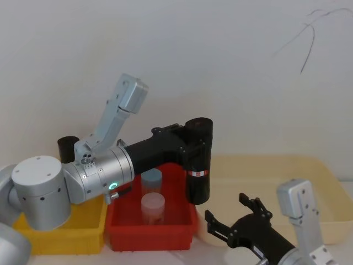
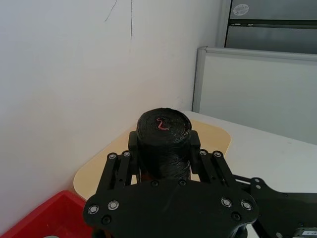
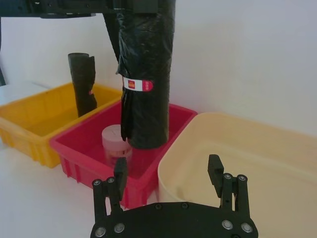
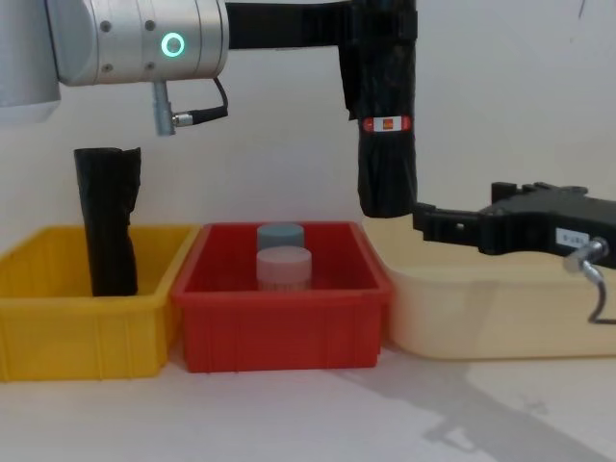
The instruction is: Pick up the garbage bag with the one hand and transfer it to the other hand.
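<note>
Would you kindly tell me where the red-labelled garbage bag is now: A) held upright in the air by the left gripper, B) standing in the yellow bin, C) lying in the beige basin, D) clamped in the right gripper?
A: the left gripper is shut on the garbage bag's top; the right gripper is open.
</note>
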